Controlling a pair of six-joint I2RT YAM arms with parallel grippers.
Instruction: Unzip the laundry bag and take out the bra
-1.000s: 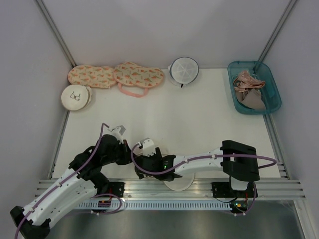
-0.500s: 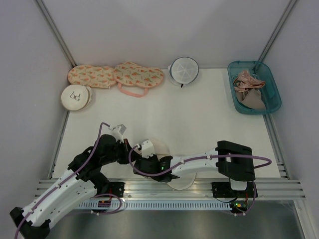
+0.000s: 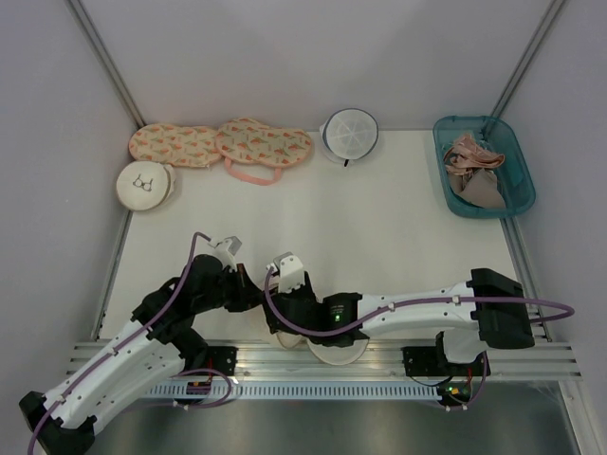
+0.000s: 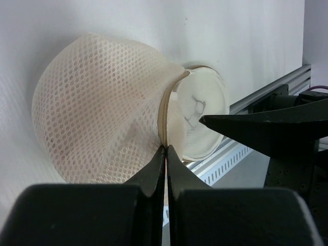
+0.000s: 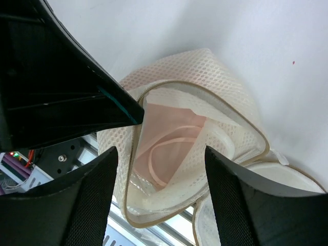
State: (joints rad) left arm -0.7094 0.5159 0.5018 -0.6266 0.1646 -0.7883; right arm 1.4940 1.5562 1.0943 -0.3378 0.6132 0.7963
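The laundry bag (image 4: 97, 113) lies at 6 o'clock on the counter (image 3: 379, 237), right at the near edge. It is a domed shell of cream honeycomb mesh with a tan zipper rim (image 4: 163, 115). The left gripper (image 4: 166, 154) is clamped on that rim, seemingly to prop the mouth wide. The right gripper (image 5: 161, 154) hangs over the gap with fingers spread, holding nothing, likely lined up to reach in. Inside, the bra (image 5: 171, 123) shows as smooth pale pink fabric, with a thin looped strap (image 5: 152, 166) toward 6 o'clock.
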